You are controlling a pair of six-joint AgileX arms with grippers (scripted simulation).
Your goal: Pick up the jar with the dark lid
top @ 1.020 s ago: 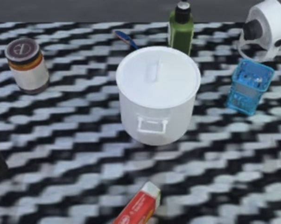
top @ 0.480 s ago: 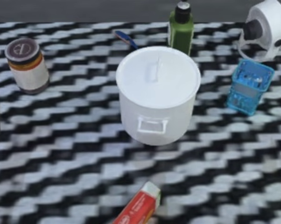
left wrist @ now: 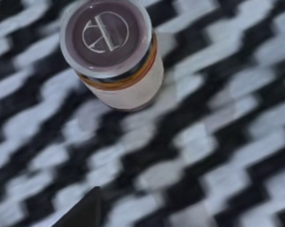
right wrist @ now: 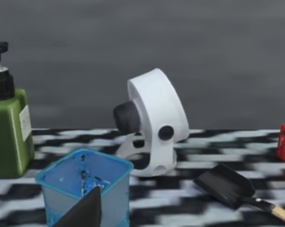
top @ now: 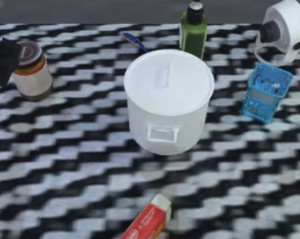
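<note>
Dark-lidded jar (top: 33, 69) stands just beside left gripper (top: 3, 62).

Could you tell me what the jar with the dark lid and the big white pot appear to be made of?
The jar with the dark lid: the lid looks like glossy dark plastic, judging by the pale shiny rim around its emblem; the white body reads as a matte label, so the wall beneath cannot be told. The white pot: smooth, uniformly white, with little shine, possibly enamelled metal or plastic.
</note>
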